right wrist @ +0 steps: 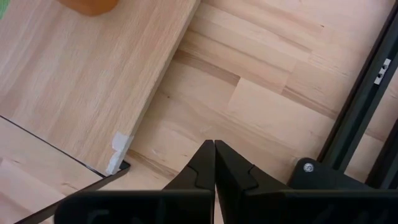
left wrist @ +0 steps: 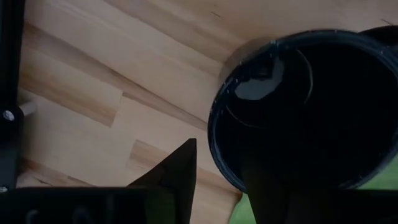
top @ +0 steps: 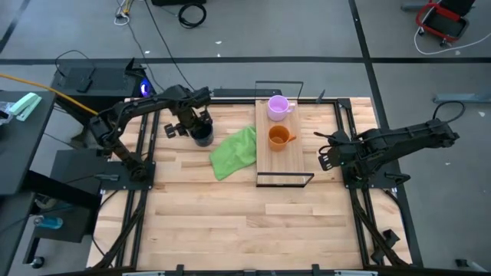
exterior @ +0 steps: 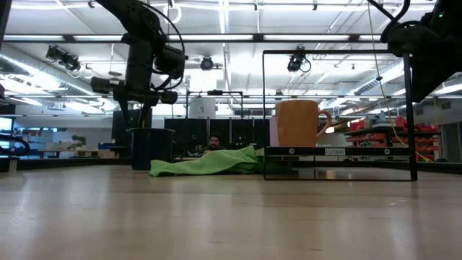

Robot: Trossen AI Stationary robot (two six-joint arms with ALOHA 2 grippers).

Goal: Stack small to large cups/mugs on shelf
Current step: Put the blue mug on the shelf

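We take the shelf (top: 285, 157), a long pale board with thin black wire frames at its two ends, as our landmark on the bench (top: 230, 222). On the shelf the pale purple mug (top: 278, 106) stands at the far end and the orange mug (top: 278, 136) about the middle, the two apart; the shelf's near half is bare up to the wire frame. The green cloth (top: 235, 152) lies crumpled just beside the shelf's left long edge, reaching it. Left of the cloth the dark navy-black mug (top: 202, 136) stands upright on the bench, near the cloth. The left gripper (top: 198, 123) is right over this mug, its fingers spread; in the left wrist view one finger (left wrist: 180, 168) shows outside the mug's rim (left wrist: 214, 134) and the other is lost against the dark interior, so we cannot tell whether either touches the mug. The right gripper (right wrist: 215, 163) hovers beside the shelf's right long edge, near its near corner, fingers pressed together and holding nothing. The broad near part of the bench in front of the shelf lies open. In the low view the orange mug (exterior: 297, 123) hides most of the purple one behind it, the cloth (exterior: 206, 164) lies beside the shelf's left foot, and the right arm is cut off at the upper corner.
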